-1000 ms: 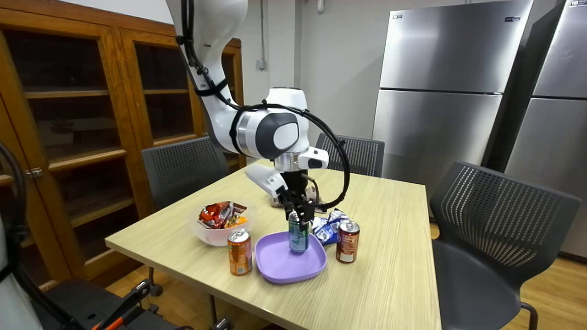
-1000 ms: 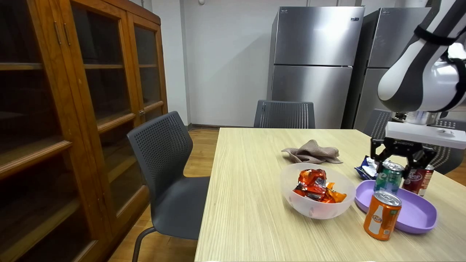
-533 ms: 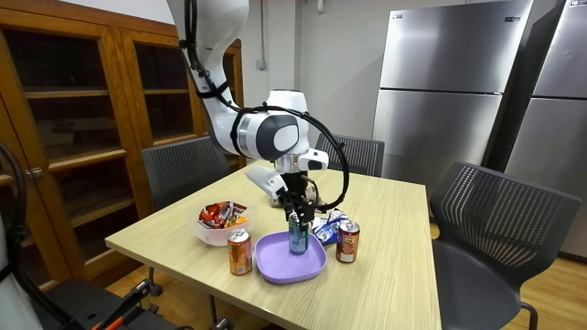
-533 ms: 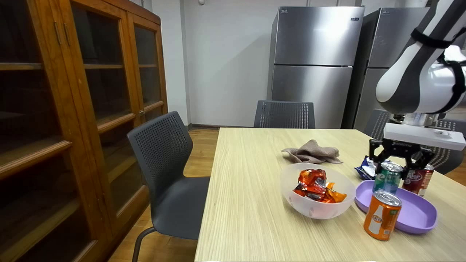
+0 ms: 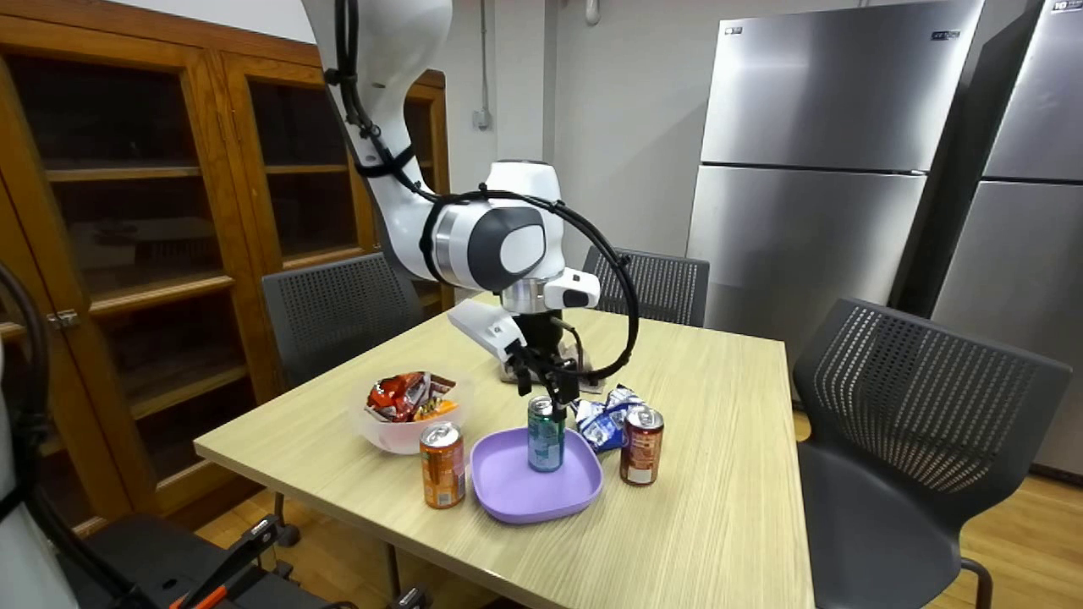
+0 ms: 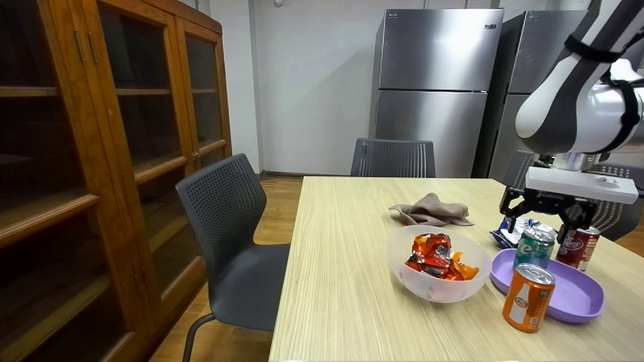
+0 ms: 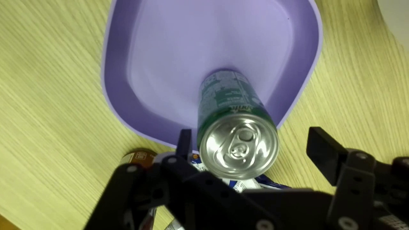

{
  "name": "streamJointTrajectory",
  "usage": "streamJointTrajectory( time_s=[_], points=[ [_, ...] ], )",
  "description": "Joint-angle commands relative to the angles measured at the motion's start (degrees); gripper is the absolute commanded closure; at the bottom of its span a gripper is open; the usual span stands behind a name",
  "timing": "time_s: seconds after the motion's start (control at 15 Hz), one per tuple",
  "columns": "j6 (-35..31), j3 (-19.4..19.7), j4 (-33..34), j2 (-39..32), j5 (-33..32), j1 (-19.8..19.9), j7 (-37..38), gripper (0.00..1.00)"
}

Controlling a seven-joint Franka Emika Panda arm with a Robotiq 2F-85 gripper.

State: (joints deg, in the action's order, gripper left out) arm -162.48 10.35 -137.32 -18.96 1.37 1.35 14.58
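Observation:
A green Sprite can (image 7: 231, 105) stands upright in the purple plate (image 7: 159, 57), towards one side of it, in the wrist view. My black gripper (image 7: 252, 145) is over the can's top with its jaws spread wide. One finger (image 7: 184, 143) is close beside the can with a slim gap; the opposite finger (image 7: 324, 156) is well away from it. In both exterior views the green can (image 5: 546, 440) rests on the plate (image 5: 516, 495), and the gripper (image 6: 537, 230) hangs just above and around its lid. Nothing is held.
An orange can (image 6: 529, 299) stands beside the plate, and a dark red can (image 5: 641, 448) is across from it. A blue and white snack bag (image 5: 605, 427) lies behind. A translucent bowl (image 6: 437, 291) holds snack packets. A brown cloth (image 6: 432, 211) lies farther back. Chairs surround the table.
The jaws were closed around the green can and have now spread apart. The can has settled slightly lower onto the plate, and the gripper has risen a little.

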Motion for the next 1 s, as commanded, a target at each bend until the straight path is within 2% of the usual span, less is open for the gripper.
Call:
streamJointTrajectory(
  time_s=[0.0,0.53,0.93],
  points=[
    [3.0,-1.8,-3.7,7.0,0.8,0.7,-2.7,0.00],
    [10.0,-5.0,-10.4,18.8,3.4,1.4,-10.3,0.00],
    [15.2,-5.0,-14.6,24.3,0.2,1.0,-14.4,0.00]
  ],
)
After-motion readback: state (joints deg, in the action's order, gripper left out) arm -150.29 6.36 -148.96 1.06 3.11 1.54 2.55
